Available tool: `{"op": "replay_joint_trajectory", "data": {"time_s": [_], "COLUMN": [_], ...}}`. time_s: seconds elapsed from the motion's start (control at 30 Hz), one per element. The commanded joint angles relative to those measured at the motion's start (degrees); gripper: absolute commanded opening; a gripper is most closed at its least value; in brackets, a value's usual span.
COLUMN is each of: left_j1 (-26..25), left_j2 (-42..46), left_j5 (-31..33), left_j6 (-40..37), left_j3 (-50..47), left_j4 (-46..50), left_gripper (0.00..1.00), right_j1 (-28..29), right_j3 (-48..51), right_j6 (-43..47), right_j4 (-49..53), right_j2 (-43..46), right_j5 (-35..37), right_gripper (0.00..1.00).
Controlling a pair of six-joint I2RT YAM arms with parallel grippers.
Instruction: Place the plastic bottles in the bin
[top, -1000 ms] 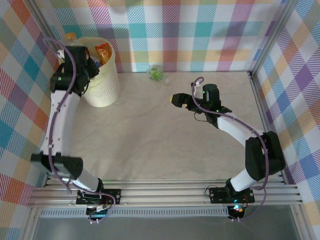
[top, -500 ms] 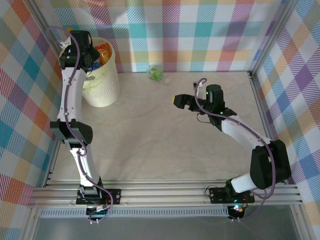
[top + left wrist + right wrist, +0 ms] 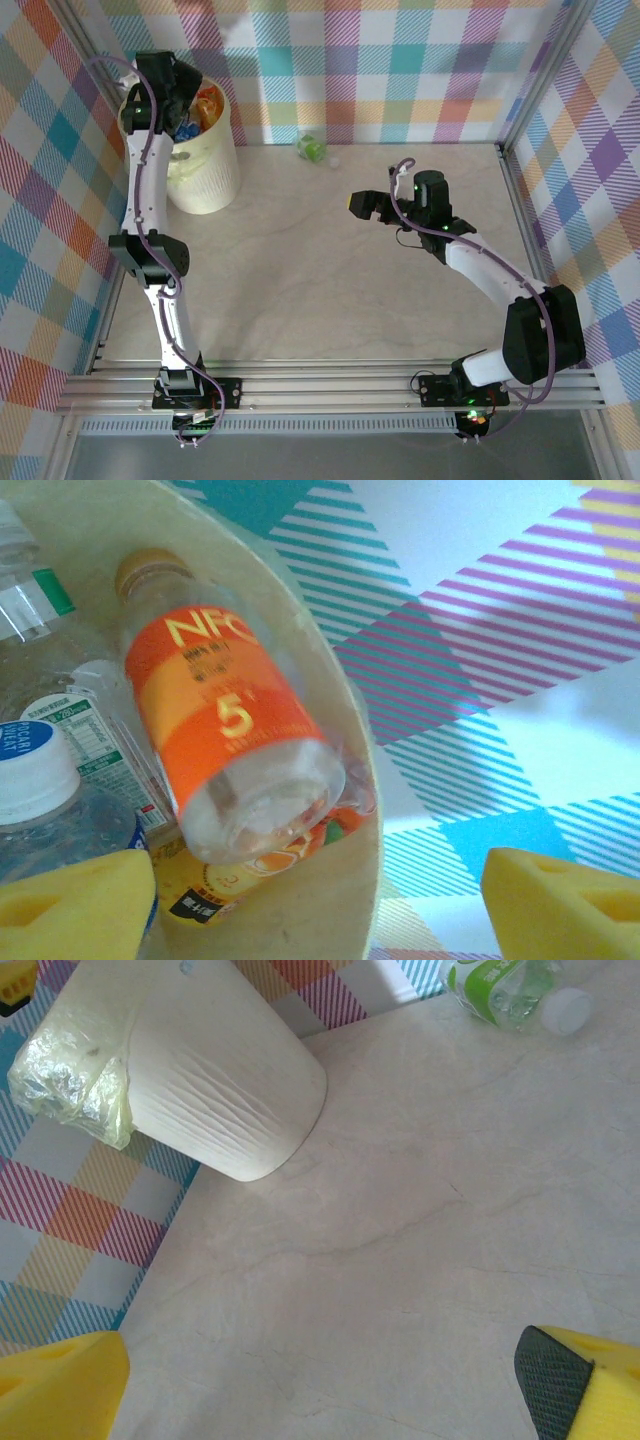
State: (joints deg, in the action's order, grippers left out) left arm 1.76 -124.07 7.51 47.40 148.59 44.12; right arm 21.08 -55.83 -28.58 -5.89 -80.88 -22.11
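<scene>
The cream bin [image 3: 205, 170] stands at the table's far left and holds several plastic bottles. My left gripper [image 3: 176, 92] hangs over its mouth, open. In the left wrist view the gripper [image 3: 320, 910] has its yellow fingertips [image 3: 70, 905] wide apart, and an orange-labelled bottle [image 3: 220, 730] lies loose among the others inside the bin's rim [image 3: 362, 780]. A green-labelled bottle [image 3: 312, 148] lies on the table by the back wall, also in the right wrist view [image 3: 500, 985]. My right gripper [image 3: 362, 207] hovers open over mid-table, nothing between its fingers [image 3: 320, 1390].
Checked walls close in the table at the back and both sides. A clear liner bag hangs over the bin's rim [image 3: 70, 1080]. Bare marble tabletop [image 3: 380, 1260] lies between my right gripper and the bin [image 3: 210, 1070].
The left arm reached further back over the bin, and its gripper opened and let go of the orange-labelled bottle. The right gripper shifted slightly.
</scene>
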Motion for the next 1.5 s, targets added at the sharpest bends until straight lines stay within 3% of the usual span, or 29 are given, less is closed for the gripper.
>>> {"op": "replay_joint_trajectory", "data": {"time_s": [0.0, 0.37, 0.53, 0.8, 1.07, 1.23, 1.47], "left_j1": [0.9, 0.9, 0.4, -0.8, -3.6, -4.5, -4.6], "left_j2": [1.3, 5.0, 11.9, 24.2, 36.2, 44.4, 53.1], "left_j5": [-1.3, -8.6, -13.5, -24.7, -34.9, -34.4, -31.5], "left_j6": [0.3, -5.3, -7.0, -9.2, -12.6, -14.0, -15.5], "left_j3": [1.6, -2.1, -14.5, -34.5, -51.2, -61.2, -71.1], "left_j4": [-0.4, -3.0, -12.0, -24.8, -30.1, -28.8, -19.9], "left_gripper": [0.88, 0.94, 1.00, 1.00, 1.00, 1.00, 1.00], "right_j1": [0.4, 0.4, 0.4, 0.4, 0.4, 0.3, -0.2], "right_j3": [1.0, 1.0, 0.9, -0.6, -3.2, -10.2, -20.0], "right_j6": [1.2, -0.3, -1.7, -4.8, -4.2, -1.3, 3.5], "right_j4": [0.0, 0.3, 0.5, 0.2, -2.6, -0.1, -1.3], "right_j2": [1.3, 0.9, 0.4, -2.4, -7.9, -14.8, -26.3], "right_j5": [0.3, 1.8, 3.3, 5.2, 8.2, 7.9, 7.5], "right_gripper": [1.00, 1.00, 1.00, 1.00, 1.00, 1.00, 1.00]}}
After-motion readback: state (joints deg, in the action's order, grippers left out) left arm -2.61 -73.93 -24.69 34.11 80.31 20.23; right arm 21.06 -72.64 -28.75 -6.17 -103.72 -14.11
